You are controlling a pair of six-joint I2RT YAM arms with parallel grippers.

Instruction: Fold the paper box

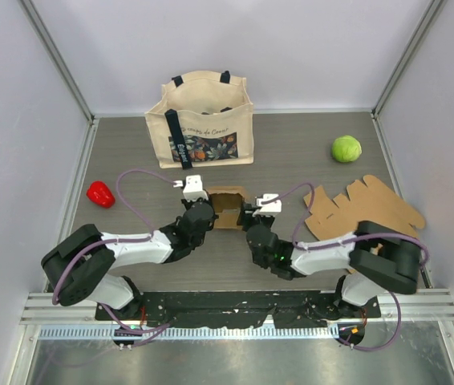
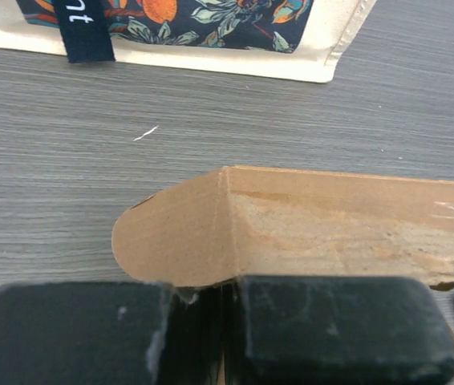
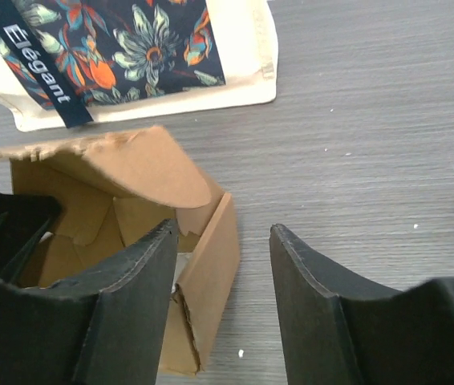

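Sitting at table centre, half-formed paper box (image 1: 229,207) is flanked by both arms. Box wall at 9 o'clock is pinched between pressed-together pads of left gripper (image 2: 229,321). Right gripper (image 3: 223,233) is spread astride 3 o'clock wall, one finger inside, one outside. Rounded flap (image 3: 131,164) is not yet tucked. Risks judged: ragged top edge torn further if wall is pulled; box dragged toward tote bag (image 1: 203,120) at 12 o'clock.

Cream tote bag (image 1: 200,120) with floral panel and dark straps upright at far centre of grey worktop (image 1: 291,152), small red object (image 1: 100,193) at left, round green object (image 1: 346,148) far right, flat die-cut cardboard sheet (image 1: 363,210) lying at right.
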